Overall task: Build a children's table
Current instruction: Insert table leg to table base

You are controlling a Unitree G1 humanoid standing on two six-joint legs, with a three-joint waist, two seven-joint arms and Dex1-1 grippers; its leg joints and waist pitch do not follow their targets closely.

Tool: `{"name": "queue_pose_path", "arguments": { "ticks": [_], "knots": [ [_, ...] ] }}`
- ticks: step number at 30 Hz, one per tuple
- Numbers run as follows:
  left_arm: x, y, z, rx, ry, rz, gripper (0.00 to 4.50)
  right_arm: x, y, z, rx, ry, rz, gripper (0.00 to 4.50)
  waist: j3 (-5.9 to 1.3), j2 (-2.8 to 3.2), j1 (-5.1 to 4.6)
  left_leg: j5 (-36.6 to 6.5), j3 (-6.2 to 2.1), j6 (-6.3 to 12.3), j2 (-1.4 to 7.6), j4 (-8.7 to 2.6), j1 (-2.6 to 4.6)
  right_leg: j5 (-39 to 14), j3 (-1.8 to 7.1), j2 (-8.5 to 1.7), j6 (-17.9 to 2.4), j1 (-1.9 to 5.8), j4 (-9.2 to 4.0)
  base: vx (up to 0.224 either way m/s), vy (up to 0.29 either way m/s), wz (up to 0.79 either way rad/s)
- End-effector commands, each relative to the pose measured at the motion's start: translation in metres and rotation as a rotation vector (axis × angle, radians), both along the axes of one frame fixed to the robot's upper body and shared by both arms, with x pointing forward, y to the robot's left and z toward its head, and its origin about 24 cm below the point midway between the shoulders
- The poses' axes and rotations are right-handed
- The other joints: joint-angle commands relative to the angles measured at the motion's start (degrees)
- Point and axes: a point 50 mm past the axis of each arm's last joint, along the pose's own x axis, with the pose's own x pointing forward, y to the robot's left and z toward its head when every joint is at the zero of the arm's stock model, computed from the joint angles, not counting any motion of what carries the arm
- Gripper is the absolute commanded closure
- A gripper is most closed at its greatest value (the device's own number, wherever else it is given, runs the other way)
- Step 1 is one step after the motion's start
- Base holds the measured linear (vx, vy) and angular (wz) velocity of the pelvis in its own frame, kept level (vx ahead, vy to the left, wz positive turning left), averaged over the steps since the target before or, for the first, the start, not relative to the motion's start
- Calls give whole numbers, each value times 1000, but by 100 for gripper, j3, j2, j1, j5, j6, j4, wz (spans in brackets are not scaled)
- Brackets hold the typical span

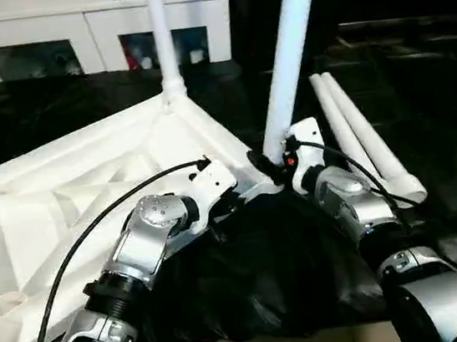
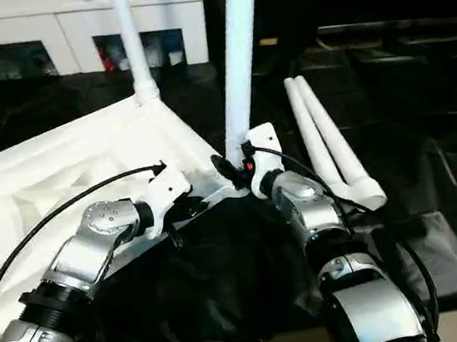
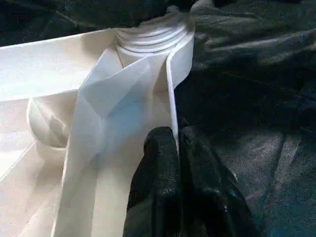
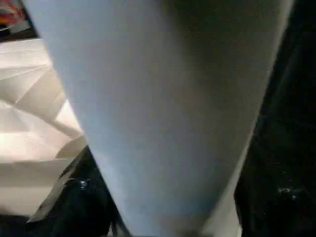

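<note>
The robot was in the middle of putting legs on the table. Nearest to it, the left gripper (image 3: 175,168) was pinched tight on the thin raised rim of the table top (image 1: 64,201), which lay upside down on a black cloth (image 1: 267,275) — most likely holding it steady. Just beside it, at the near corner socket (image 3: 155,37), the right gripper (image 1: 274,165) sat at the bottom of a white leg (image 1: 289,53). One black finger (image 4: 81,197) showed on each side of that leg, but I could not tell if they squeezed it or had let go. The leg stood tall and leaned a little, so I think it was not all the way in yet. The next move probably called for pushing or turning it down into the socket while the left side held the top firm. Farther back, another leg (image 1: 162,36) stood straight up in the far corner. Two more legs (image 1: 358,133) lay side by side on the cloth, off to the robot's right — waiting their turn. The table was white plastic, with ribs showing under the top. Behind it all stood a white cabinet (image 1: 82,21).
</note>
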Motion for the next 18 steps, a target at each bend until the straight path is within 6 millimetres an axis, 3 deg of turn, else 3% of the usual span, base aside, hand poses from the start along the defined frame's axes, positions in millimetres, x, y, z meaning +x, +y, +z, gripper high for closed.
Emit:
{"name": "queue_pose_path", "arguments": {
  "ticks": [1, 3, 4, 7, 9, 10, 14, 18],
  "knots": [
    [-4, -8, 9, -14, -44, -101, 450, -5, -5, -5, 2, 20, 24, 110, -380, 40, 34, -1071, -81, 332, 338, -332, 78, -466, 285, -429, -1422, 275, -278, 0, 0, 0],
    [-5, -7, 8, -15, -42, -118, 450, -7, -7, -3, 2, 8, 52, 94, -402, 45, 54, -816, -77, 419, 338, -306, 68, -102, 283, -429, -1498, 291, -224, 0, 0, 0],
    [-6, -6, 8, -13, -37, -137, 450, -10, -9, -1, -5, -7, 92, 73, -433, 62, 90, -478, -77, 555, 340, -268, 66, 376, 268, -412, -1588, 300, -164, 0, 0, 0],
    [-10, -3, 6, -7, -33, -200, 450, -21, -17, 1, -33, -27, 213, 73, -427, 43, 128, -355, -63, 743, 324, -233, 54, 650, 255, -397, -1621, 303, -141, 0, 0, 0],
    [-10, -3, 6, -7, -30, -210, 450, -23, -19, 2, -38, -28, 237, 73, -414, 45, 156, -476, -59, 758, 351, -240, 50, 461, 257, -416, -1574, 300, -153, 0, 0, 0],
    [-11, -2, 6, -8, -29, -221, 450, -26, -21, 2, -47, -31, 266, 73, -395, 44, 172, -716, -54, 676, 360, -257, 61, 70, 255, -418, -1534, 291, -193, 0, 0, 0],
    [-12, 3, 4, 4, -7, -278, 450, -41, -31, 3, -91, -30, 392, 73, -365, 35, 196, -1081, -57, 459, 357, -290, 73, -598, 272, -426, -1383, 283, -267, 0, 0, 0],
    [-12, 7, 3, 7, 10, -299, 450, -50, -38, 3, -138, -16, 453, 73, -378, 22, 235, -1001, -64, 424, 355, -284, 70, -606, 273, -431, -1330, 287, -258, 0, 0, 0]
  ]
}}
